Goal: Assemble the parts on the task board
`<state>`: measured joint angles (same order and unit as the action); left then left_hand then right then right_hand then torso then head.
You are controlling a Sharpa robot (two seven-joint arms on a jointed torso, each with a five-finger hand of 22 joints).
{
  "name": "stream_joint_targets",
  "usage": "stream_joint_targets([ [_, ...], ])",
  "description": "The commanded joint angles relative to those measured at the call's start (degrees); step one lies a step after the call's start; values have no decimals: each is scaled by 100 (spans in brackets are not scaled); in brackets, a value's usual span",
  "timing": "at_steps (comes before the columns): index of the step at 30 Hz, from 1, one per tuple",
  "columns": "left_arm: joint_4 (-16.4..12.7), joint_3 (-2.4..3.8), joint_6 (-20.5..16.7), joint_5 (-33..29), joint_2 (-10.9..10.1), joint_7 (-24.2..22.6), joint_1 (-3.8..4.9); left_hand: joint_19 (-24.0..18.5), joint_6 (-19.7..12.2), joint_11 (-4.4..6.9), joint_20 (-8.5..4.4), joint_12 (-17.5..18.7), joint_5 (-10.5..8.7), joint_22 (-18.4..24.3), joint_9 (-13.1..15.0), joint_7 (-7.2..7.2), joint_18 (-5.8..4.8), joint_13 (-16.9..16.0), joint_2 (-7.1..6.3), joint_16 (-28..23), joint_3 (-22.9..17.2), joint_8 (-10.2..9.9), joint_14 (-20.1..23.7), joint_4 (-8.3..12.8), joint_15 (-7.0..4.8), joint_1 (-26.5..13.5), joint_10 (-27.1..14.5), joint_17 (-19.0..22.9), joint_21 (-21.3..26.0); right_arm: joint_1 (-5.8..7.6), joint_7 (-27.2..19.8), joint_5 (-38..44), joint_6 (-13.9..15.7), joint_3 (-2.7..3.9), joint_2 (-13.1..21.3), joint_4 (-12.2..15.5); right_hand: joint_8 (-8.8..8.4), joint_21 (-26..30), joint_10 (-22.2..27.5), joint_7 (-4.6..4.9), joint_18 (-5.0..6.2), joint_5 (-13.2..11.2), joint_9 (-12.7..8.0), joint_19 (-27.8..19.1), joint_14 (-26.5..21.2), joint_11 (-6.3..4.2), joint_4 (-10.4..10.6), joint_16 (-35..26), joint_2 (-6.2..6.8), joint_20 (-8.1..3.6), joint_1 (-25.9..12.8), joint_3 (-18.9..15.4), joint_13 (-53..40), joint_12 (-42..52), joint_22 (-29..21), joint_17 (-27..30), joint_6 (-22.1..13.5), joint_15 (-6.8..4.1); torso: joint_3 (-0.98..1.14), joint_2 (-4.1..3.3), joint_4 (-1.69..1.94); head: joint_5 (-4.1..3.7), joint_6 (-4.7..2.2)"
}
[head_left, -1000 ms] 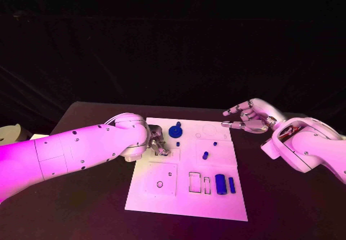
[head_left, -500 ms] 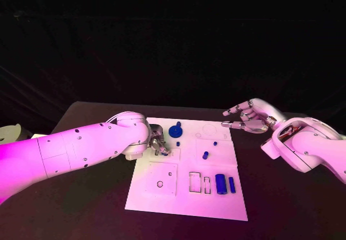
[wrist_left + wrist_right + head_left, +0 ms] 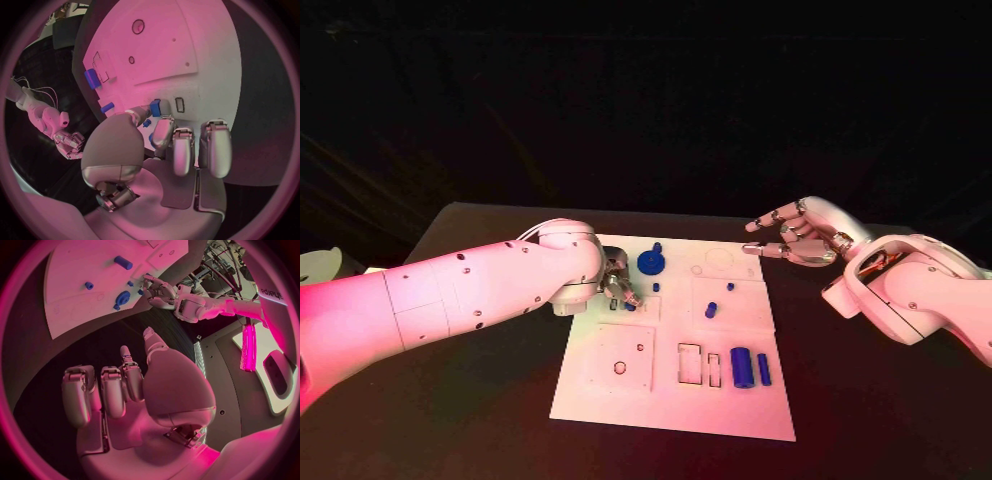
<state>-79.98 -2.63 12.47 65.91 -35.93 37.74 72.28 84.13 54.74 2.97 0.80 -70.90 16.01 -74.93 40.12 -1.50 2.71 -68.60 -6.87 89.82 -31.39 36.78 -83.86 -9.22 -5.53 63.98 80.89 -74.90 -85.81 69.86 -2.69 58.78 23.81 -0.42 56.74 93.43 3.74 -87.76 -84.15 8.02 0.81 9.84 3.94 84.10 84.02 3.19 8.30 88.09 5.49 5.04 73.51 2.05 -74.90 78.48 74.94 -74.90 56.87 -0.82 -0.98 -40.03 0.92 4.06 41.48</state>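
One small blue part [image 3: 155,107] is pinched in the left robot hand [image 3: 616,285] over the task board [image 3: 678,400] at its 10 o'clock corner, while the right robot hand [image 3: 790,236], empty with fingers apart, hovers farther away at 2 o'clock.

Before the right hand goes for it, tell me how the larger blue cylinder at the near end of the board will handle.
The larger blue cylinder lies on its side on the task board, so a sideways nudge would probably roll it. It looks like smooth, rigid plastic: likely light, stiff, perhaps slippery. The thinner blue piece right beside it may get knocked.
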Motion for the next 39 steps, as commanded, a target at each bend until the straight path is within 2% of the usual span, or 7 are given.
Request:
stream_joint_targets([
  [1, 46, -57, 329, -65, 42, 79, -74, 295, 81, -6, -36, -34, -4, -834, -8, 59, -117, -20, 26, 18, -64, -37, -614, 105, -26, -60, 41, -1510, -33, -4, -1, 33, -64, 0, -6, 10, 30, 27, -110, 10, 36, 46, 8, 318, 500, 0, 28, -34, -42, 10, -21, -61, -901, -50, 1017, -1098, 51, -15, -3, -2, 2, -3, 5],
  [7, 73, -57, 379, -67, 65, 81, -74, 304, 131, 8, -41, -52, -4, -854, -7, 78, -121, -41, -9, 18, 37, -32, -614, 86, -34, -145, 57, -1510, -43, -4, -1, 33, -44, 0, -8, 10, 29, 30, -109, 10, 37, 47, 7, 316, 498, 0, 29, -39, -40, 10, -22, -65, -900, -53, 1012, -1089, 49, -15, -3, -1, 0, -10, 11],
  [14, 114, -57, 424, -67, 77, 78, -74, 312, 241, 26, -51, -83, -8, -874, -10, 102, -125, -78, -2, 18, 313, -27, -614, -102, -46, -445, 92, -1510, -51, -4, -6, 38, -25, 0, -5, 12, 20, 36, -102, 13, 39, 59, 4, 310, 495, 2, 49, -48, -20, 9, -35, -105, -890, -70, 1001, -1075, 35, -15, -4, 2, 6, -9, 11],
  [24, 137, -57, 474, -67, 80, 76, -74, 319, 291, 39, -59, -92, -13, -890, -8, 118, -128, -92, -43, 18, 527, -26, -614, -169, -57, -568, 110, -1510, -57, -4, -13, 61, -22, 1, 1, 23, 18, 46, -93, 14, 44, 70, 3, 301, 492, 3, 61, -57, -11, 9, -43, -126, -878, -91, 984, -1061, 31, -15, -6, 1, 12, 0, 18],
  [28, 145, -57, 461, -67, 79, 74, -75, 320, 312, 43, -62, -95, -14, -891, -7, 122, -128, -98, -36, 18, 625, -24, -614, -215, -61, -621, 117, -1510, -56, -4, -8, 62, -28, 1, 2, 23, 18, 49, -92, 14, 45, 73, 3, 298, 491, 3, 66, -58, -9, 9, -46, -135, -876, -94, 979, -1059, 31, -14, -3, 3, 7, 15, 15],
  [32, 138, -50, 413, -67, 64, 72, -75, 319, 330, 46, -65, -97, -12, -890, -4, 126, -128, -102, -7, 18, 713, -21, -614, -271, -65, -669, 122, -1510, -54, -4, -1, 63, -37, 1, 4, 21, 18, 51, -89, 14, 45, 75, 3, 296, 490, 3, 70, -62, -8, 9, -49, -141, -872, -101, 976, -1052, 31, -14, -10, -2, -3, 9, 10],
  [39, 112, -33, 387, -30, 27, 77, -75, 341, 374, 58, -77, -89, -31, -937, 26, 139, -138, -91, -97, 18, 1174, 22, -614, -446, -75, -845, 134, -1510, -77, -4, 4, 110, 8, 1, 11, 32, 18, 57, -86, 14, 48, 78, 3, 290, 487, 3, 75, -68, -8, 9, -52, -146, -868, -108, 963, -1042, 31, -14, -3, -1, 7, -3, 34],
])
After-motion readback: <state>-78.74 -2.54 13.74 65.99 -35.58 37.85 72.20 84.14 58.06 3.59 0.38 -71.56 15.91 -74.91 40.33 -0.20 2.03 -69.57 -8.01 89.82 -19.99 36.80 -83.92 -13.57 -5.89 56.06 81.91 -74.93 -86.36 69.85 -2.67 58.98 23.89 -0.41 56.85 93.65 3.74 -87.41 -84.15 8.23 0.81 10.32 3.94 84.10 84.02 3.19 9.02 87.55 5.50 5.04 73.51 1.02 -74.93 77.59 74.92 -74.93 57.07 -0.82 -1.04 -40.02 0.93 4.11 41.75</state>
